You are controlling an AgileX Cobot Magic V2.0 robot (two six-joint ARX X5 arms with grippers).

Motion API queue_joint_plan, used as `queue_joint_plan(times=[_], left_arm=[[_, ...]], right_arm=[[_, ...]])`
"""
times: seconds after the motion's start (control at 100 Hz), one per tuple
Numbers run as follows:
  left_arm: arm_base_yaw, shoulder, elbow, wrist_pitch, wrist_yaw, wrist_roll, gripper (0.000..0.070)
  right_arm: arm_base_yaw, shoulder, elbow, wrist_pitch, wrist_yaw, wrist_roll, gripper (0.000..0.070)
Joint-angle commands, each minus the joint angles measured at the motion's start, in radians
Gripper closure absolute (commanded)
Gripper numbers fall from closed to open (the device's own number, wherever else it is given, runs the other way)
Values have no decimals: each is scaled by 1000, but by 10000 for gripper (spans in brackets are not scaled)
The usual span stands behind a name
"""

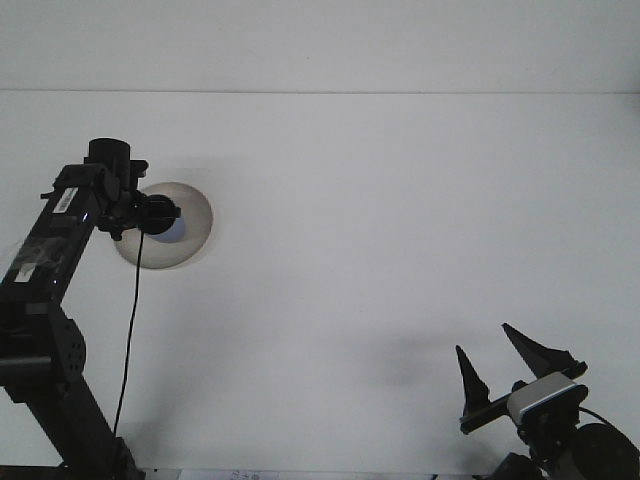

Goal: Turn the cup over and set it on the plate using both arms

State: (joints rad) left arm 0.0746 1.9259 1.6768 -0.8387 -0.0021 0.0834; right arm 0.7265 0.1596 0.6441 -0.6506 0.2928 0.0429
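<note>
One cup (172, 229) on plate (195, 225) under left gripper (152, 214) — grip unclear; right gripper (497, 358) agape, empty.

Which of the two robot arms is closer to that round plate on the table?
The left. The left gripper hangs right over the plate, covering part of it. The right gripper sits open at the near right corner, far across the table.

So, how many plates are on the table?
1. The plate lies at the far left of the table, partly hidden by the left gripper, which is over it. I see no other plate.
</note>
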Motion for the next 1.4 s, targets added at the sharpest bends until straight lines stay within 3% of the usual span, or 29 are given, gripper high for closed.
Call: queue_joint_plan(times=[0.0, 0.52, 0.74, 0.92, 1.03, 1.17, 1.39], left_arm=[[1, 25, 34, 3, -2, -22, 218], [1, 7, 220, -120, 3, -47, 185], [1, -211, 232, -103, 6, -60, 185], [-5, -493, 208, -58, 115, -82, 185], [-40, -689, 69, 21, 124, -110, 185], [-112, -981, -288, 180, 124, -153, 185], [-241, -1374, -788, 330, 168, -330, 185]], right_arm=[[9, 4, 8, -1, 3, 14, 172], [9, 4, 8, -16, 2, 36, 172], [9, 4, 8, -16, 3, 35, 172], [9, 4, 8, -14, 8, 32, 172], [9, 4, 8, -10, 30, 29, 172], [9, 4, 8, 10, 29, 16, 172], [9, 4, 8, 20, 29, 16, 172]])
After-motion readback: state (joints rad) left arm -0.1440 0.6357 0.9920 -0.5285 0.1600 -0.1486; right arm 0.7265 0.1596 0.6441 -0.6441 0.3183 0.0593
